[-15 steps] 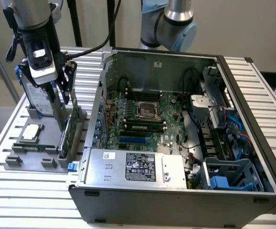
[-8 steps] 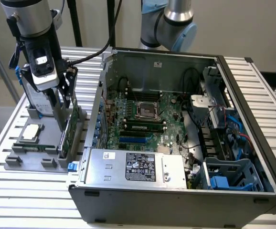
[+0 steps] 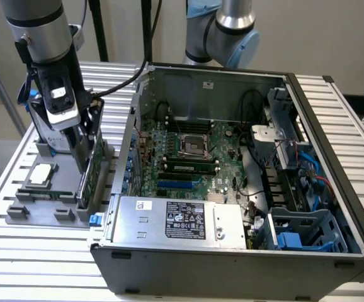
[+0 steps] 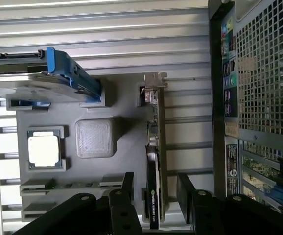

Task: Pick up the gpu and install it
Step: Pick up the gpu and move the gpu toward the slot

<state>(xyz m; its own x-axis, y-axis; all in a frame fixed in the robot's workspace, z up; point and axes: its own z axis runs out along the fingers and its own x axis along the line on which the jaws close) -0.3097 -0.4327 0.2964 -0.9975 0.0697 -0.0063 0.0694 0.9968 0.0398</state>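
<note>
Wrist view: the pincer stands wide, with one of its black fingers on each side of the gpu. A gap shows on both sides, so nothing is held. The gpu stands on edge in a slot of the gray tray, its silver bracket at the end far from the fingers. On the same tray a cpu lies in its pocket. A hard drive in a blue frame sits well apart from the card. The case rises just beside the tray, on the gpu's side.

Exterior view: the arm reaches down over the tray at the exterior view's left. The pincer sits low around the upright green card, near the case's outer wall. The case lies open on the slatted counter with the motherboard bare inside. The card is not yet in it.

Risks, as I judge them:
- **Grip near one end:** the fingers bracket the card near one end, so a grip there could let the bracket end sag or swing.
- **Closing off centre:** one finger would meet the card first and might tilt or jam it in its slot.
- **Pressure on the card:** squeezing the parts on its face could harm them.
- **Close case wall:** a tilted card could knock against it.
</note>
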